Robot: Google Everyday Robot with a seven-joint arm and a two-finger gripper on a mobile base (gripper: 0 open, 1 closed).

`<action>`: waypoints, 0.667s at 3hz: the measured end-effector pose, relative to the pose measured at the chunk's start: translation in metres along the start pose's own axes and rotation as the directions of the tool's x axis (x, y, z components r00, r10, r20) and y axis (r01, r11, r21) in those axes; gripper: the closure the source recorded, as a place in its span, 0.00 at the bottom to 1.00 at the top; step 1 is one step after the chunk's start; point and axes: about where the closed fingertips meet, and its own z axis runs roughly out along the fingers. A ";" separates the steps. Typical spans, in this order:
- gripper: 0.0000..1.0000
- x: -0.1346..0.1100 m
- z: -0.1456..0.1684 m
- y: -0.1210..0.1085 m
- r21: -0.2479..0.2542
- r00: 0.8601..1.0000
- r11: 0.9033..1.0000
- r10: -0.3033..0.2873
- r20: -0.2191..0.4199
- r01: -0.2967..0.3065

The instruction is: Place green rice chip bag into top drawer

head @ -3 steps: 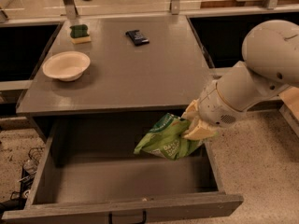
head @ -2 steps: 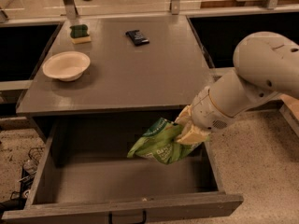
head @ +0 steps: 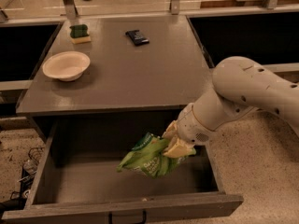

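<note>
The green rice chip bag (head: 148, 158) is a crinkly bright-green pouch with white lettering. My gripper (head: 174, 143) is shut on its right end and holds it inside the open top drawer (head: 70, 183), right of the middle, a little above the grey floor. The drawer is pulled fully out below the grey counter (head: 135, 69). Its black handle (head: 126, 217) shows at the bottom edge of the front panel. My white arm reaches in from the right over the drawer's right wall.
On the counter stand a cream bowl (head: 66, 65) at the left, a green-and-yellow sponge (head: 80, 33) behind it, and a small dark packet (head: 137, 37) at the back middle. Dark recesses flank the counter. Speckled floor lies on both sides.
My gripper has moved left and slightly down with the bag, carrying it further over the drawer's interior. The arm has swung leftward with it.
</note>
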 end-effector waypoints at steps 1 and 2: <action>1.00 0.000 0.000 0.000 0.000 1.000 1.000 0.000 0.000 0.000; 1.00 0.000 0.005 -0.004 0.010 1.000 1.000 0.014 0.015 -0.014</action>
